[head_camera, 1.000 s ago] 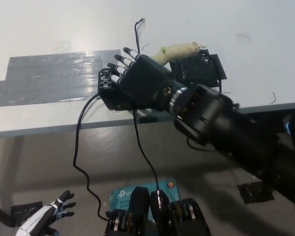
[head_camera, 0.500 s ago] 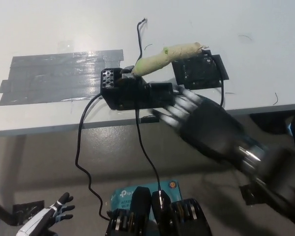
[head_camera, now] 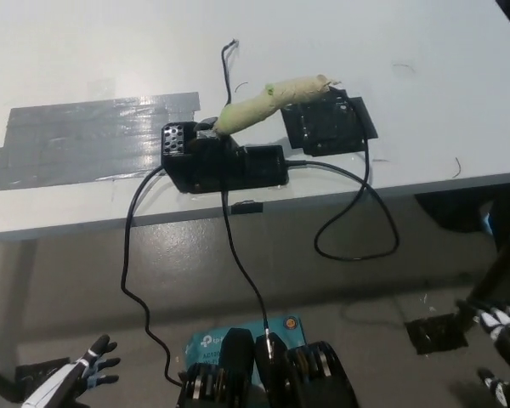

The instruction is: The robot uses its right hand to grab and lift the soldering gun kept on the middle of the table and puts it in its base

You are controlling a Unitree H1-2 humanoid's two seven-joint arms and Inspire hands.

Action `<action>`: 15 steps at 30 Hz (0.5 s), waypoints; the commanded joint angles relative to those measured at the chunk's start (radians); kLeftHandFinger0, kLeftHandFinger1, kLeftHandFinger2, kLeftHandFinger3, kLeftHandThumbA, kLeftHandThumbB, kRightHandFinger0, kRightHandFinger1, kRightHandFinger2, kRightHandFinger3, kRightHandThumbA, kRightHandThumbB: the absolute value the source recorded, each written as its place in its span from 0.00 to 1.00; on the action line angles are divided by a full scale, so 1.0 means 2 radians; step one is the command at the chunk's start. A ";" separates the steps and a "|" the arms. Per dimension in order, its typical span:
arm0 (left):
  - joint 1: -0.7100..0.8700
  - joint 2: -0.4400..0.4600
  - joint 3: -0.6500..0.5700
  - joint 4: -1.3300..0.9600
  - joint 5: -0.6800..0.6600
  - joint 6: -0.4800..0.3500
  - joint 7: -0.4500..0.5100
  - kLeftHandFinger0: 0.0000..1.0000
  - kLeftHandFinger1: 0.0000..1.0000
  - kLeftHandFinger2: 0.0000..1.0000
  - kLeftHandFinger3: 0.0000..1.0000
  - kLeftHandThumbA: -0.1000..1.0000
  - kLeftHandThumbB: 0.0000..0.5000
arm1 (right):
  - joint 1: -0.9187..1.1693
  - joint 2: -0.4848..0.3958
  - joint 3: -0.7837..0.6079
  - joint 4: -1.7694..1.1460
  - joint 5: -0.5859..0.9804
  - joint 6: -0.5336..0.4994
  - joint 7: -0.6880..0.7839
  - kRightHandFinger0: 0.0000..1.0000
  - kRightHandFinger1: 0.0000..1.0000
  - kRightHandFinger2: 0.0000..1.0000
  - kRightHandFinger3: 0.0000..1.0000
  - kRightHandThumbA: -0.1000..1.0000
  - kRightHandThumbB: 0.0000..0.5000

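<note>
The soldering gun (head_camera: 268, 99), its handle wrapped in pale yellow-green tape, leans at a slant with its lower end in the black base (head_camera: 223, 163) near the table's front edge. Nothing holds it. My black right hand (head_camera: 500, 331) is far from it, low at the picture's right edge below the table, and only partly in view. My white left hand (head_camera: 78, 380) rests at the lower left with its fingers spread, holding nothing.
A black pad (head_camera: 327, 127) lies just right of the base and a patch of grey tape (head_camera: 85, 140) to its left. Black cables (head_camera: 357, 217) hang over the white table's front edge (head_camera: 85, 228). A teal box (head_camera: 208, 344) lies on the floor.
My right hand has pulled back from the base, down and to the right, off the table. The soldering gun stays slanted in the base. The camera has shifted slightly.
</note>
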 commanded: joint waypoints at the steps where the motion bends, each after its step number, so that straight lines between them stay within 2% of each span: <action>1: 0.005 -0.005 0.040 -0.008 -0.026 0.006 0.010 1.00 0.90 1.00 1.00 1.00 1.00 | -0.005 0.055 -0.124 0.102 0.236 -0.037 -0.109 1.00 1.00 1.00 1.00 0.53 0.54; 3: 0.001 -0.008 0.041 -0.005 -0.024 0.007 0.013 1.00 0.90 1.00 1.00 1.00 1.00 | -0.010 0.062 -0.129 0.112 0.239 -0.043 -0.107 1.00 1.00 1.00 1.00 0.54 0.58; 4: -0.002 -0.010 0.043 0.001 -0.025 0.007 0.013 1.00 0.90 1.00 1.00 1.00 0.98 | -0.011 0.070 -0.135 0.126 0.251 -0.054 -0.111 1.00 1.00 1.00 1.00 0.51 0.58; 5: -0.001 -0.012 0.045 0.004 -0.023 0.007 0.017 1.00 0.90 1.00 1.00 1.00 0.93 | -0.010 0.075 -0.139 0.138 0.253 -0.061 -0.115 1.00 1.00 1.00 1.00 0.52 0.59; 8: 0.006 -0.011 0.047 0.011 -0.018 0.007 0.018 1.00 0.95 1.00 1.00 1.00 0.84 | -0.011 0.095 -0.157 0.165 0.289 -0.064 -0.104 1.00 1.00 1.00 1.00 0.42 0.61; 10: 0.005 -0.013 0.050 0.014 -0.019 0.006 0.018 1.00 0.96 1.00 1.00 1.00 0.81 | -0.011 0.097 -0.163 0.173 0.301 -0.060 -0.090 1.00 1.00 1.00 1.00 0.42 0.57; 13: 0.003 -0.016 0.054 0.014 -0.022 0.007 0.021 1.00 0.94 1.00 1.00 1.00 0.84 | -0.016 0.099 -0.170 0.182 0.319 -0.062 -0.079 1.00 1.00 1.00 1.00 0.40 0.57; 14: 0.003 -0.015 0.054 0.014 -0.018 0.007 0.022 1.00 0.92 1.00 1.00 1.00 0.86 | -0.016 0.106 -0.179 0.180 0.338 -0.055 -0.072 1.00 1.00 1.00 1.00 0.31 0.54; 15: 0.002 -0.016 0.055 0.014 -0.017 0.007 0.022 1.00 0.92 1.00 1.00 1.00 0.86 | -0.018 0.106 -0.181 0.181 0.341 -0.054 -0.069 1.00 1.00 1.00 1.00 0.31 0.54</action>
